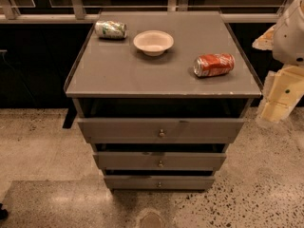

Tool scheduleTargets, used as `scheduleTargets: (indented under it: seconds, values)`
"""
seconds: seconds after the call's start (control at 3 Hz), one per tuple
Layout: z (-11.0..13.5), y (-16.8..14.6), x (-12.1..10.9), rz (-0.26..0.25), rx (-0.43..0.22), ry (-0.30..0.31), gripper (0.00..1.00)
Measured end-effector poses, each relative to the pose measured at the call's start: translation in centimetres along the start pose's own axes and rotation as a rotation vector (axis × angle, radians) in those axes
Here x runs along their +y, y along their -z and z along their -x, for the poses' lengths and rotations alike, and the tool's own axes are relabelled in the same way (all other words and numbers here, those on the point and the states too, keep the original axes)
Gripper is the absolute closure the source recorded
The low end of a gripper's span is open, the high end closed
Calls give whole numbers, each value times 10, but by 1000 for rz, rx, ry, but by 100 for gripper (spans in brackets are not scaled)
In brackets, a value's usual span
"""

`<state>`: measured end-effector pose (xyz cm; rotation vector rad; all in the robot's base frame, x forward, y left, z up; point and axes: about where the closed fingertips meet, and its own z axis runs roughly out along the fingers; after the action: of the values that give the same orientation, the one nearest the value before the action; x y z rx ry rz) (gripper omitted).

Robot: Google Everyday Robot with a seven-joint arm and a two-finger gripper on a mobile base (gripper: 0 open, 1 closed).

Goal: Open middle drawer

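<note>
Approach looks to be the step in hand: the end effector (280,96), open, hangs beside the cabinet (142,75), the middle drawer (128,161) well apart below-left of it, so next it must reach the knob (160,164).

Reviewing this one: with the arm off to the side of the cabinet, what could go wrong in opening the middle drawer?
1. The gripper hangs at the right edge, clear of the drawers. Three similar knobs sit close together, so it may miss the middle drawer and its knob.
2. The top drawer front juts out above, possibly crowding the approach.
3. The red can and green can lie sideways; a jolt might roll them.
</note>
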<state>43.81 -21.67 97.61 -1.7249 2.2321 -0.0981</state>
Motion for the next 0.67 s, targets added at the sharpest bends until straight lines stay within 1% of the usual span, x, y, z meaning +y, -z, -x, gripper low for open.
scheduleTargets:
  seconds: [0.33, 0.67]
  values:
    - [0, 0, 0, 0, 0, 0, 0]
    - [-6, -4, 2, -27, -25, -28, 0]
